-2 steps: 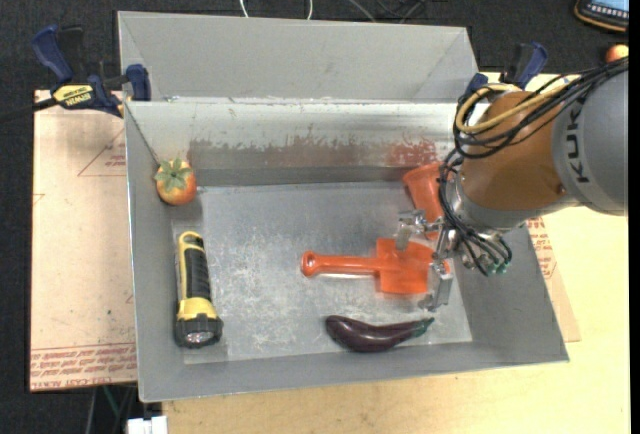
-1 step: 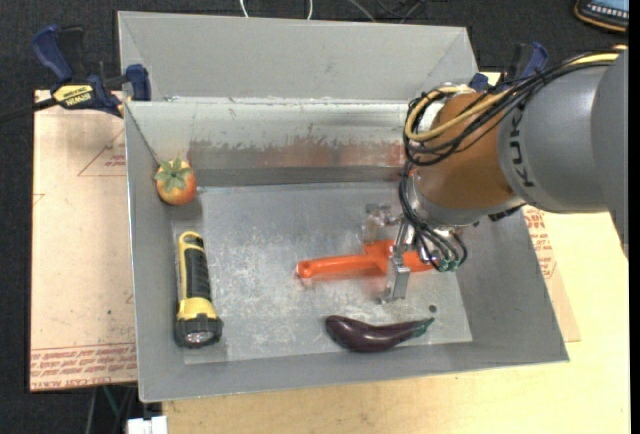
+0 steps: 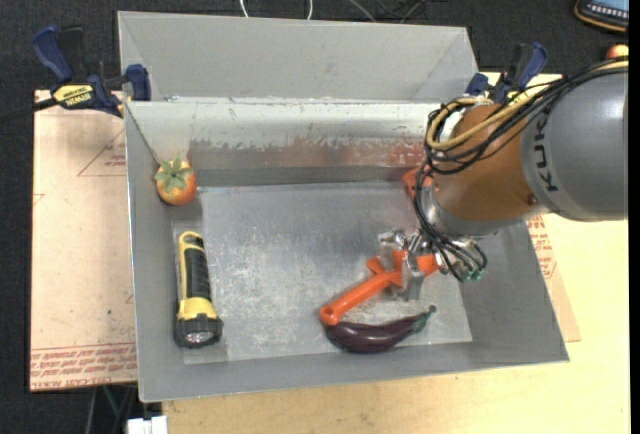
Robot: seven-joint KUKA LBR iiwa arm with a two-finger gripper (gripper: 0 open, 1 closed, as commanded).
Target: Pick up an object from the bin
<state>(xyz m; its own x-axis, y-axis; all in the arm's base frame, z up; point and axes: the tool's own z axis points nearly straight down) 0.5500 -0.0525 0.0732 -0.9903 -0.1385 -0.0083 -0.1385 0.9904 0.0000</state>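
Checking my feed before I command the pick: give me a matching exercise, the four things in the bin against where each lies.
Things:
1. tomato
2. yellow and black flashlight
3. purple eggplant
4. orange long-handled tool

Places:
A. nearest the bin's bottom wall in the view, right of centre
B. top left corner of the bin floor
C. lengthwise along the left wall
D. slanting, its upper end at the gripper

Pairs: 1-B, 2-C, 3-A, 4-D.
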